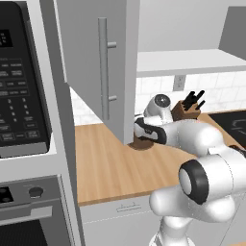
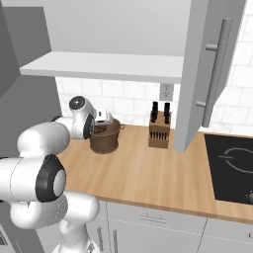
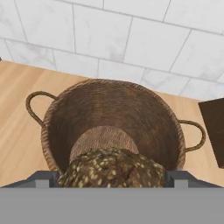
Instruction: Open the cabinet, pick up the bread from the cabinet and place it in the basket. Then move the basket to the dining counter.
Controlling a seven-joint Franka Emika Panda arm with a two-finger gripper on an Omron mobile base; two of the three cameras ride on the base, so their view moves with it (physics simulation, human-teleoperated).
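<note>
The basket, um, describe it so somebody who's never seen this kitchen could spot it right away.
Find the wooden worktop backed by white tiles. Left of the knife block, beside the robot's hand, stands the basket. It is round, brown and woven, with two small loop handles, unlike the boxy block of dark-handled knives.

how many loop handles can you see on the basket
2. On the basket, in the hand view, one loop handle sticks out at the left of the rim and the other handle at the right, opposite each other. None appears hidden.
</note>
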